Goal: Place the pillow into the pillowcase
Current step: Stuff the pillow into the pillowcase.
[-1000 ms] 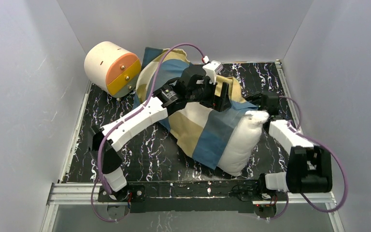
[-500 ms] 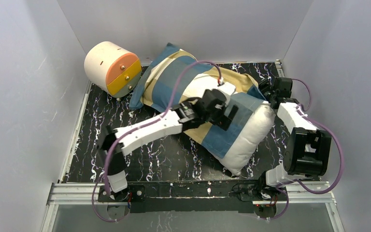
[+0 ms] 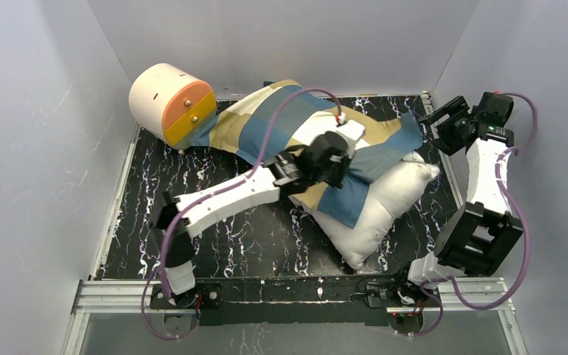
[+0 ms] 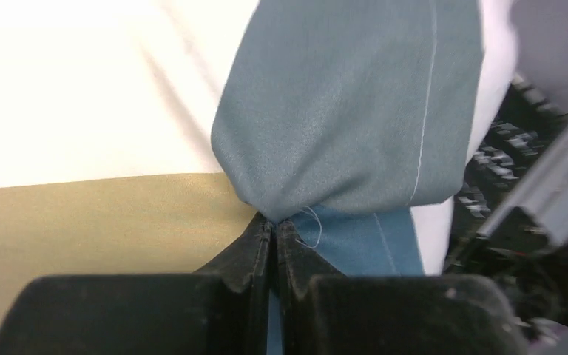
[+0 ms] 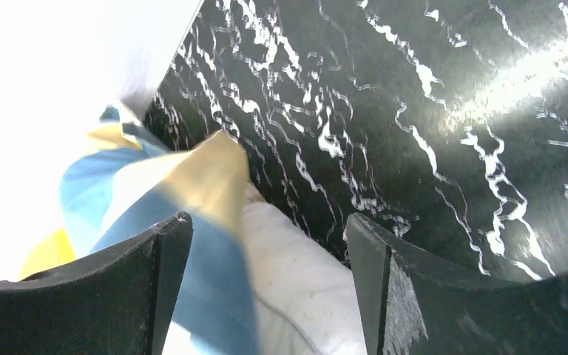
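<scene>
I've got the left hand [image 4: 274, 222] pinching the pillowcase [image 3: 281, 126] atop the pillow [image 3: 384, 211], ready to tug; right hand [image 5: 266, 225] spread beyond the pillow.

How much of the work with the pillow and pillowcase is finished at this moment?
Done: the pillowcase covers the far part of the pillow. In hand: the left gripper is shut on a blue fold of the case; the right gripper is open, holding nothing. Left: the pillow's white near end lies bare, so the case must be drawn over it.
</scene>
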